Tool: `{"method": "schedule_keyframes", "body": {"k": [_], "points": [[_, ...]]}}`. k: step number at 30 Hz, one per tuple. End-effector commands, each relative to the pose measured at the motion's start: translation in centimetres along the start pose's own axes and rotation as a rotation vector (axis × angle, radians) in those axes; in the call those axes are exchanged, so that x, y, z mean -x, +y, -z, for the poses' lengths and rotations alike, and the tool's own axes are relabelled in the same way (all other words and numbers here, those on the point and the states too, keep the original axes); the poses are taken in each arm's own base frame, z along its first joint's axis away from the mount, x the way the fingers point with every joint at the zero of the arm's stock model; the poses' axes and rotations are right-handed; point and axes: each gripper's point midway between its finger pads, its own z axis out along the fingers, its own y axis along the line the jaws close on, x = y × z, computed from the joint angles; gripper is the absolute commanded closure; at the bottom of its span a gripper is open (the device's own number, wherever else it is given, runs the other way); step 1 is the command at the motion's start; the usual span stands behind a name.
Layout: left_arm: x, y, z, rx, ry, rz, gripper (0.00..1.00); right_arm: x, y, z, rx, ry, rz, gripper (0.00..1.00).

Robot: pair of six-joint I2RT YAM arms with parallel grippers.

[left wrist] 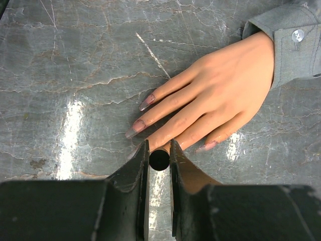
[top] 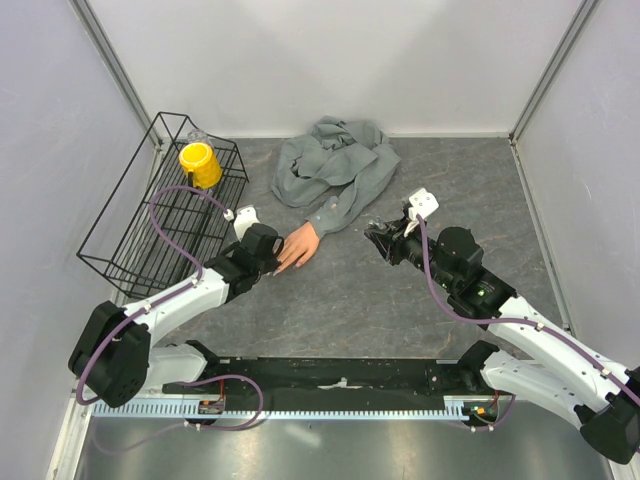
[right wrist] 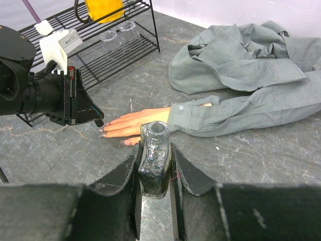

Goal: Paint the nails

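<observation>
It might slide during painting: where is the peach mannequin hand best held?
Pinch the peach mannequin hand at its wrist, beside the grey buttoned cuff, coming from above: it lies flat, palm down, and this leaves the nails clear.

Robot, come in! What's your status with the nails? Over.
Left gripper shut on black polish cap at mannequin hand's fingertips. Right gripper shut on open polish bottle. Three nails showing, pinkish; one fingertip behind left gripper.
</observation>
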Motion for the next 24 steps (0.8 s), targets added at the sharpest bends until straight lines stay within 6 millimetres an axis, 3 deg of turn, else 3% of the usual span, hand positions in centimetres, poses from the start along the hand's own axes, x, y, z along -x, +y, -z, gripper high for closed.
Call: {"method": "schedule_keyframes", "body": {"k": [1, 17, 24], "points": [[0.7, 0.1, 0.0, 0.010, -0.027, 0.016, 0.98, 1.3, 0.3, -0.1, 0.017, -0.053, -0.009, 1.00], [-0.4, 1.0, 0.2, 0.033, 0.000, 0.018, 0.98, 1.4, 0.4, 0.0, 0.021, -0.057, -0.013, 1.00], [-1.4, 3.4, 1.2, 0.103, 0.028, 0.036, 0.98, 1.6, 0.4, 0.0, 0.025, -0.064, -0.013, 1.00]]}}
